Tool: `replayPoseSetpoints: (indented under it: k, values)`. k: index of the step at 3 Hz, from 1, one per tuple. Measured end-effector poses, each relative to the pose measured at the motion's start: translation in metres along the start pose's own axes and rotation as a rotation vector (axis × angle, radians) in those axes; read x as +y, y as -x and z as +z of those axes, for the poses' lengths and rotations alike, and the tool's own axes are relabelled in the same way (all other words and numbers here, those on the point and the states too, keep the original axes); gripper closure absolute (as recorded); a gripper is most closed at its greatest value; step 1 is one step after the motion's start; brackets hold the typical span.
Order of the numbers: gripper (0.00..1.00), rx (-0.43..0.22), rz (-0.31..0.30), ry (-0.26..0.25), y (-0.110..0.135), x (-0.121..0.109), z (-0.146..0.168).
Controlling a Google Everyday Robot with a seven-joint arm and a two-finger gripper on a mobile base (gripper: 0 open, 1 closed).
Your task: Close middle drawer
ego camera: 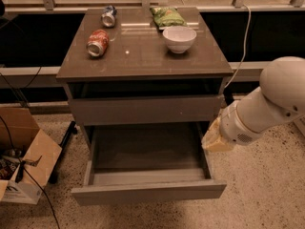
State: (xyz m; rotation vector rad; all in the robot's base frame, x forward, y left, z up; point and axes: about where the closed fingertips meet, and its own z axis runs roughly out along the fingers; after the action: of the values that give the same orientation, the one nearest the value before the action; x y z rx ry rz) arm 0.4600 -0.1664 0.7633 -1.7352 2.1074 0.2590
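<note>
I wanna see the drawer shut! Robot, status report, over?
Gripper low, right of the middle drawer, near its side wall. Drawer pulled wide open, floor bare. Nothing seen blocking its slide.

Red can [97, 43] lying sideways on tabletop [143, 61], second can [108, 16] lying behind; green bag [167, 16] sitting behind white bowl [179, 38]; cardboard box [24, 151] standing open on floor, left; gripper [215, 140] hovering low, right.
</note>
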Motion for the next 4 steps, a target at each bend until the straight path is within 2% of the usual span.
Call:
replayPoseSetpoints:
  k: [1, 3, 4]
  values:
    - [1.0, 0.026, 0.022, 0.005, -0.007, 0.004, 0.011]
    - [1.0, -0.004, 0.077, 0.044, -0.058, -0.005, 0.079]
    - [1.0, 0.006, 0.131, 0.125, -0.092, -0.007, 0.126]
